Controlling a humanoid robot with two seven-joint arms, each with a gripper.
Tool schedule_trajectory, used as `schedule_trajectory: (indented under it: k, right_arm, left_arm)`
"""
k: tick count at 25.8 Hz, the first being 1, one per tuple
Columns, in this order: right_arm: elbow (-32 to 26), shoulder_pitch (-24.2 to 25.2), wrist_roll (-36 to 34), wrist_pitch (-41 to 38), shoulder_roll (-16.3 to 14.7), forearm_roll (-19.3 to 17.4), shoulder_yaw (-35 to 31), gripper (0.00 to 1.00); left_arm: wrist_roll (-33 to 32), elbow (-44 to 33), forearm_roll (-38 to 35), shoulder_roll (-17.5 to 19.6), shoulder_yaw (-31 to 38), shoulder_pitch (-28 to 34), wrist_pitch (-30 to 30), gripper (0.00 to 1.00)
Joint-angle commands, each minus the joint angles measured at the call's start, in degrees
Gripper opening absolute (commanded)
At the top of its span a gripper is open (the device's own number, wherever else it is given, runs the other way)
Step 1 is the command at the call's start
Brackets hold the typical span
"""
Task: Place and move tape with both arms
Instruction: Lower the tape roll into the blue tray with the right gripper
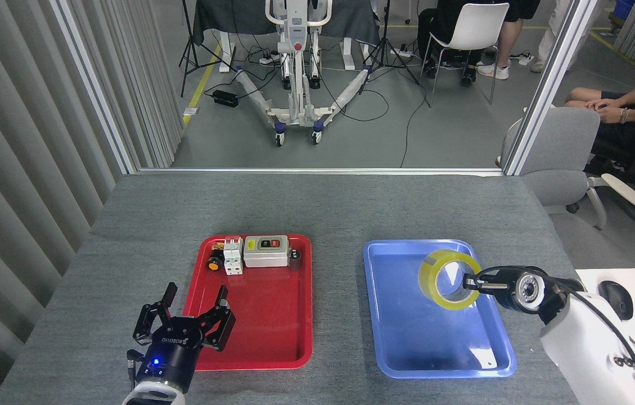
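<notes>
Right gripper (472, 283) had the tape (447, 279) pinched by its rim, holding it with its hole facing up over the far right part of the blue tray (407, 343). Left gripper (185, 315) hung empty with fingers spread wide, over the near left corner of the red tray (261, 343).

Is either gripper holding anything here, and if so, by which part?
The right gripper holds the tape by the right side of its ring, over the blue tray. The left gripper is open and empty.
</notes>
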Motion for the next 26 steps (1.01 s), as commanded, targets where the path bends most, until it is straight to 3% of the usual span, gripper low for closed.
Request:
schedule_trajectory:
  k: [1, 3, 9, 15, 23, 26]
  right_arm:
    - [8.5, -8.4, 0.6, 2.7, -2.2, -6.6, 11.7, 0.1]
    - [10.9, -10.4, 0.8, 2.7, -2.1, -9.5, 14.6, 0.1]
    - [14.7, -14.3, 5.0, 2.8, -2.1, -10.2, 18.9, 0.1]
    - [23.8, -15.0, 4.2, 1.3, 2.7, -10.0, 19.0, 0.1]
    - [24.4, -14.7, 1.7, 0.2, 2.9, -9.8, 19.2, 0.12]
    - [24.5, -14.5, 0.0, 0.1, 2.9, -9.5, 19.3, 0.18]
  left_arm:
    - [0.1, 0.1, -0.2, -0.3, -1.4, 0.0, 0.1, 1.0]
    - [0.1, 0.1, -0.2, -0.2, -1.9, -0.1, 0.1, 1.0]
    - [0.0, 0.1, -0.1, 0.1, -2.0, -0.4, 0.1, 1.0]
    - [0.1, 0.5, 0.1, -0.1, -1.9, -0.7, 0.1, 1.0]
    - [0.1, 2.1, -0.1, 0.2, -1.9, -1.8, 0.5, 1.0]
    - [0.1, 1.9, -0.1, 0.1, -1.9, -1.8, 0.5, 1.0]
